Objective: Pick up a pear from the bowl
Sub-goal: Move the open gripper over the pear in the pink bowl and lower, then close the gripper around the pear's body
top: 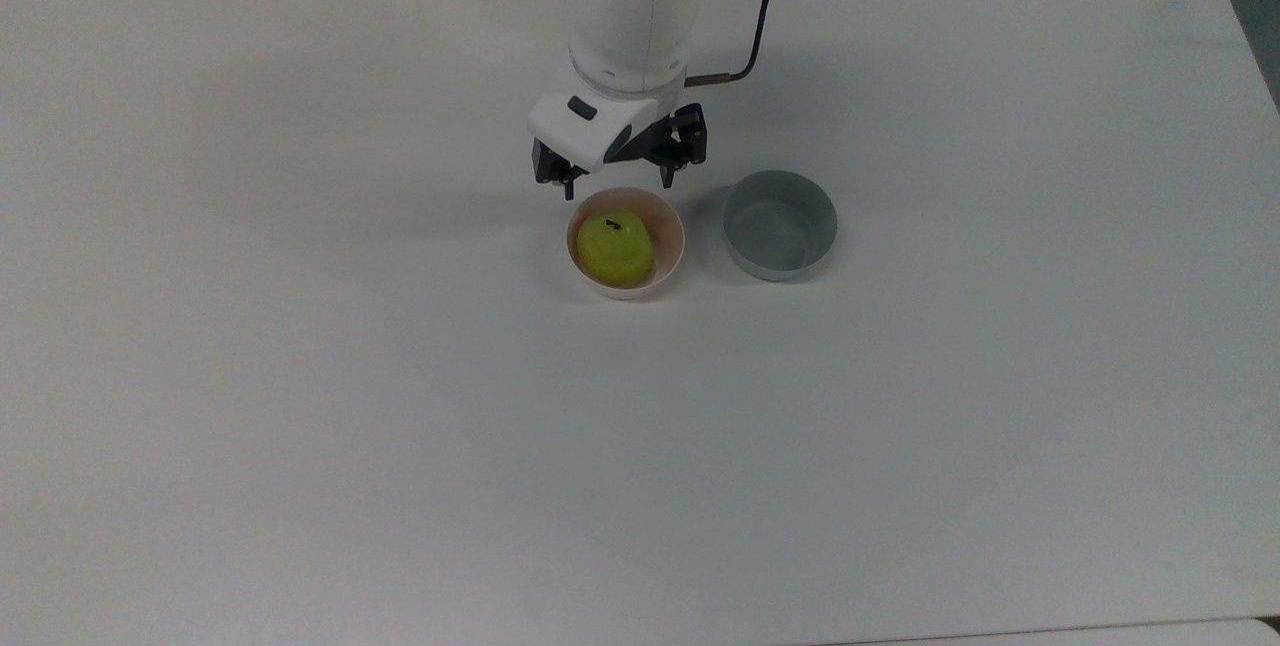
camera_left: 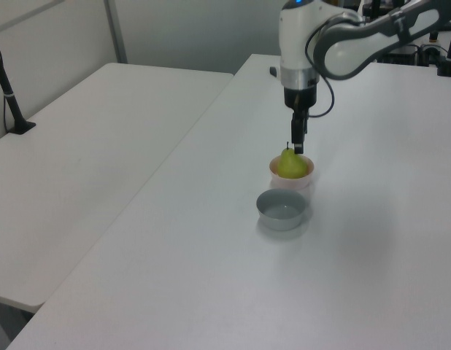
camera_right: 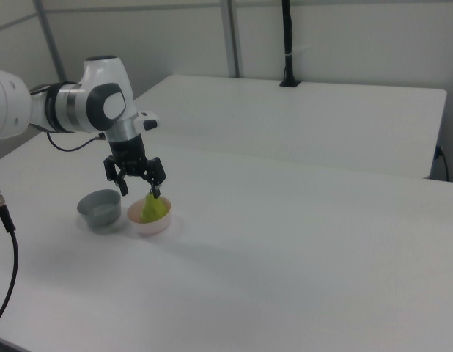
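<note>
The claw (top: 617, 181) hangs with its 2 fingers spread wide, holding nothing, above the far rim of the pink bowl (top: 667, 257) in the top view. The pear (top: 613, 248) sits upright inside that bowl, just below the claw, its stem near 1 fingertip in the left view. A grey-blue bowl (top: 779, 225) stands on the tabletop (top: 300, 376) just beside the pink one, to the claw's right in the top view.

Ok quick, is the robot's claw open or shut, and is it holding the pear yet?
Gripper: open, holding nothing; it hangs just above the pear, which sits in the pink bowl.
</note>
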